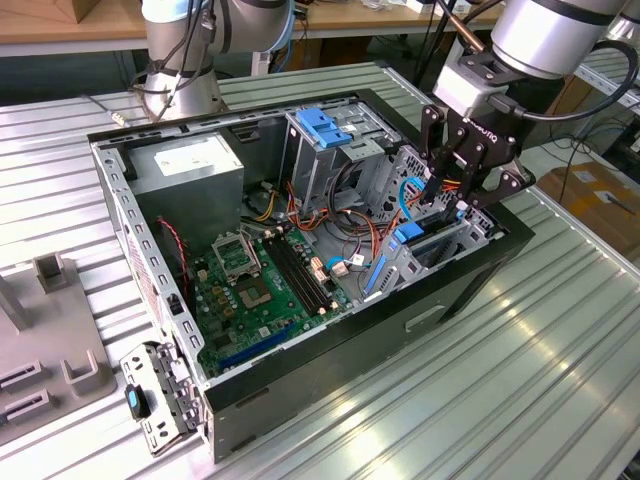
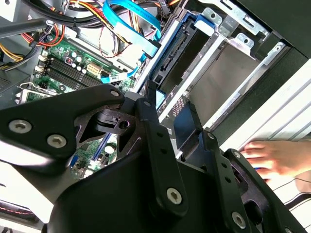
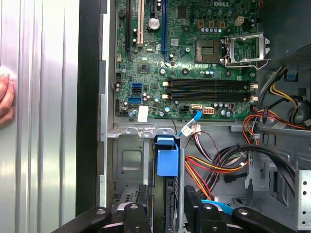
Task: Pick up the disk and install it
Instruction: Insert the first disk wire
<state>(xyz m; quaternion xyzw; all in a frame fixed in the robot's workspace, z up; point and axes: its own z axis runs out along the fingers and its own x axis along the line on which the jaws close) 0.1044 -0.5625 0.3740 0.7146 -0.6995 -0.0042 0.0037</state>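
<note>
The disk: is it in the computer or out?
In: the disk stands on edge in the bay of the open case, under the gripper. Fully seated: cannot tell.

This looks like a robot lab or workshop. A big robot arm (image 1: pixel 550 35) hangs over a shiny metal table (image 1: pixel 520 380) with ridges. On the table lies a computer (image 1: pixel 400 310) with its side off, so its wires (image 1: pixel 370 240) and green board (image 1: pixel 260 300) show. A wooden desk (image 1: pixel 60 35) and a cardboard box (image 1: pixel 600 195) are nearby
</note>
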